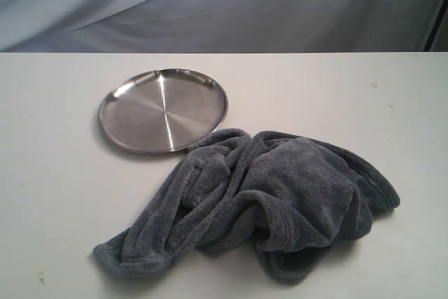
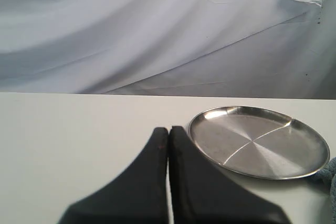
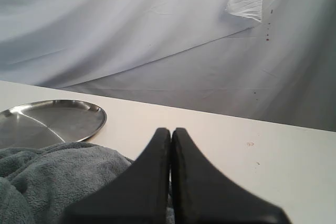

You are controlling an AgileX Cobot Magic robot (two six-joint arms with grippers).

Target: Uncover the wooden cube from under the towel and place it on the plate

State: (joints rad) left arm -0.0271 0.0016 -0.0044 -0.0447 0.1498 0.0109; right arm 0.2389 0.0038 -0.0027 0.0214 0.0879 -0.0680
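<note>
Here's the steel plate (image 1: 162, 110), sitting on the white worktop (image 1: 56, 194). Right at its near edge the grey towel (image 1: 266, 194) lies bunched in a rumpled heap. The wooden cube cannot be seen (those thick folds hide whatever is underneath). Over to the left tool (image 2: 168, 130), seen from its wrist: tips pressed together, gripping nothing, plate just beyond. The right tool (image 3: 171, 130) is likewise pinched closed and empty-handed, with the towel close beside it.
</note>
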